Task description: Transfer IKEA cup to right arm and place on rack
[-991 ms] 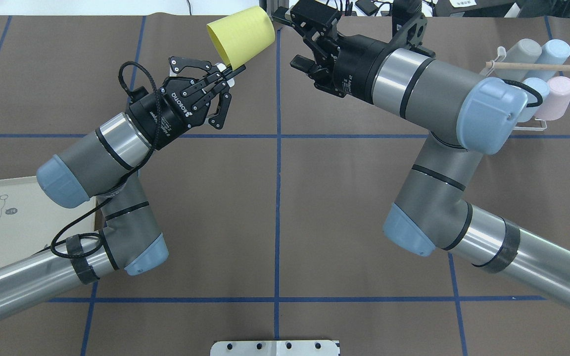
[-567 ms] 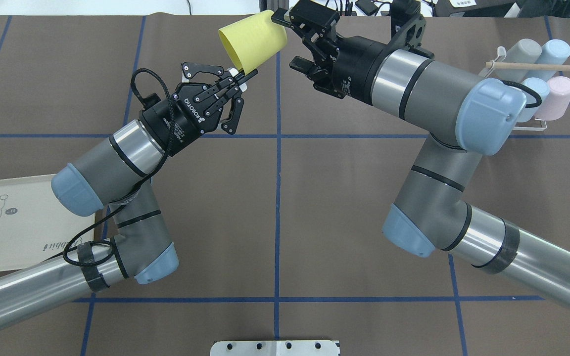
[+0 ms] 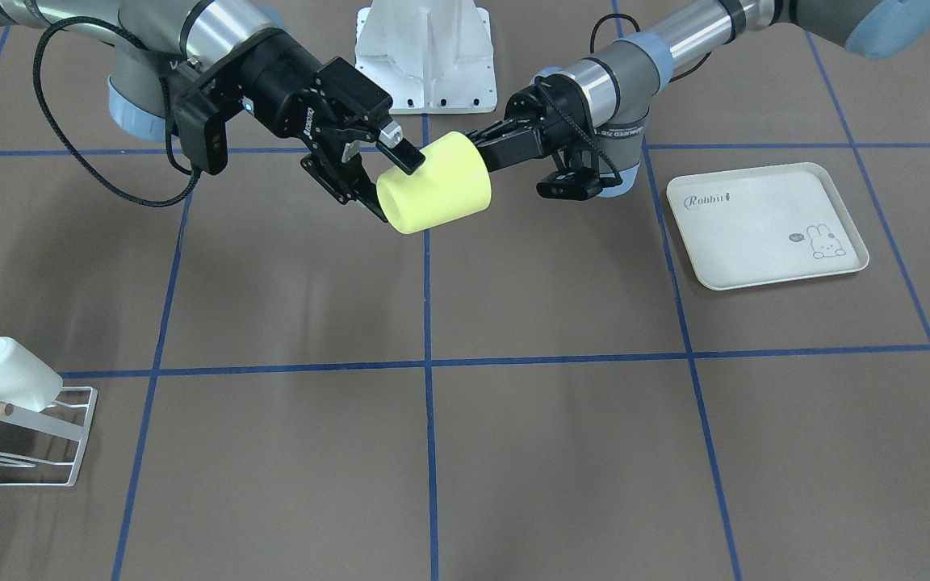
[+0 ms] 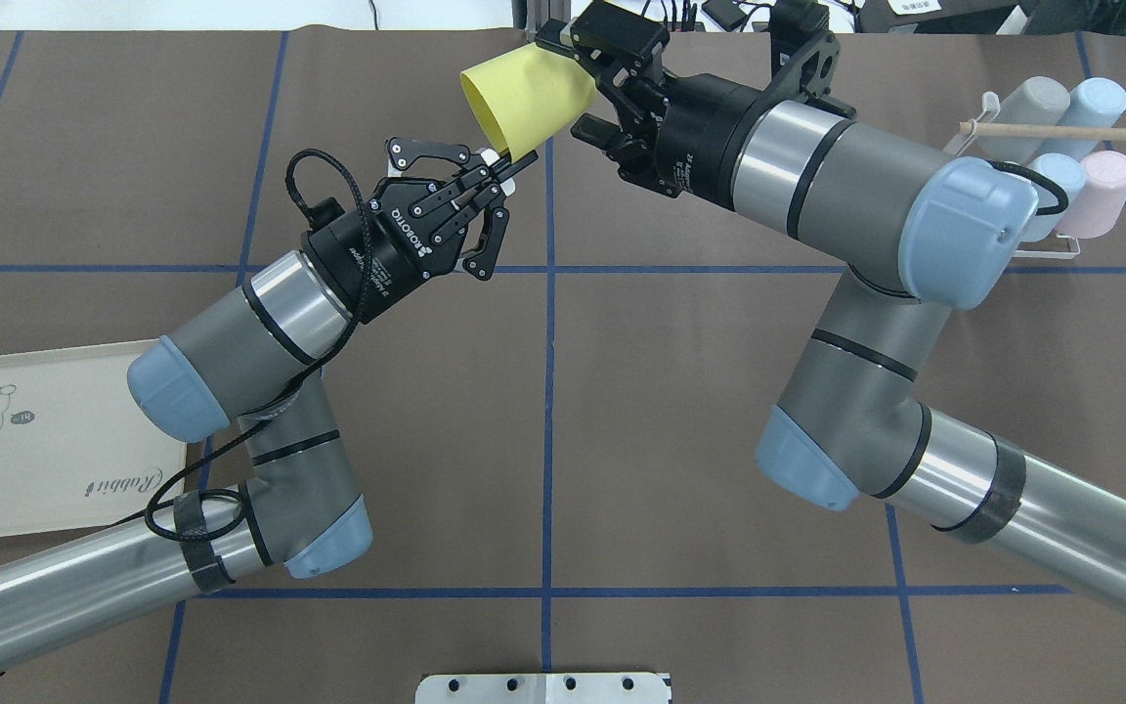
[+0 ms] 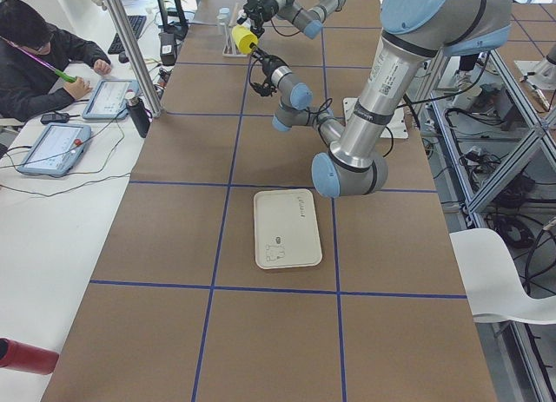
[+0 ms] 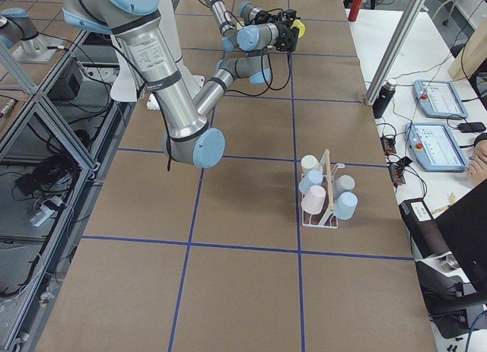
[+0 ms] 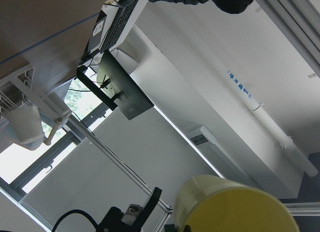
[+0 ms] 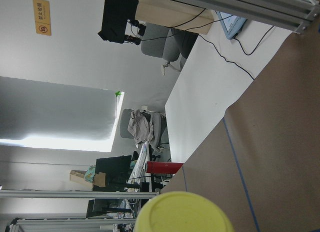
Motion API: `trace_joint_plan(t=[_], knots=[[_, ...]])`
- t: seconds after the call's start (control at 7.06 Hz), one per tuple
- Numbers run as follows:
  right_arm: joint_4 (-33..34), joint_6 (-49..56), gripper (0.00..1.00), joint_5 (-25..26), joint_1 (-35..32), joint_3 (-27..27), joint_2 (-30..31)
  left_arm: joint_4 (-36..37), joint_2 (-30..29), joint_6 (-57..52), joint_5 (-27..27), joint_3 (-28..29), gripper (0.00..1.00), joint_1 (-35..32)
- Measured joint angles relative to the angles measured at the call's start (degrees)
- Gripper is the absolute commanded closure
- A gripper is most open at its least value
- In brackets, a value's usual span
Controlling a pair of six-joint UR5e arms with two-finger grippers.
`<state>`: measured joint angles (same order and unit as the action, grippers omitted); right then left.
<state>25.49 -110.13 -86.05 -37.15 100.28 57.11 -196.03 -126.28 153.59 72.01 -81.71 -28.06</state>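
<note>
A brown paper-covered bench [image 4: 622,440] taped into blue squares lies beneath both arms, which meet above its far middle. The pale-yellow tapered plastic cup [image 4: 524,90] hangs in the air there, on its side. The left tool [image 4: 506,168] is pinched narrow on the cup's rim wall. The right tool [image 3: 383,179] stands wide, its fingers [image 3: 400,155] astride the closed end, apparently not yet clamped. The white wire rack with a wooden dowel [image 4: 1061,128], carrying pastel cups [image 4: 1101,98], sits at the far right. The risk, as I judge it: if the left tool lets go before the right one bites, the cup drops. An off-centre squeeze on the taper could also squirt it out.
</note>
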Motion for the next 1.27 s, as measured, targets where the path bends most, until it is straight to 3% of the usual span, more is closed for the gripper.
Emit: trace_joint_plan(t=[0.71, 0.85, 0.99, 1.13, 1.27], knots=[[-0.1, 0.0, 0.02, 0.0, 0.1, 0.0, -0.1, 0.3, -0.9, 0.0, -2.1, 0.1, 1.0, 1.7], [-0.1, 0.0, 0.09, 0.0, 0.1, 0.0, -0.1, 0.4, -1.1, 0.0, -2.1, 0.1, 1.0, 1.9], [-0.1, 0.0, 0.46, 0.0, 0.1, 0.0, -0.1, 0.5, -1.2, 0.0, -2.2, 0.1, 1.0, 2.1], [-0.1, 0.0, 0.99, 0.0, 0.1, 0.0, 0.0, 0.5, -1.2, 0.0, -2.2, 0.1, 0.88, 2.3], [-0.1, 0.0, 1.0, 0.1, 0.2, 0.0, 0.0, 0.4, -1.2, 0.0, -2.1, 0.0, 0.01, 2.4]])
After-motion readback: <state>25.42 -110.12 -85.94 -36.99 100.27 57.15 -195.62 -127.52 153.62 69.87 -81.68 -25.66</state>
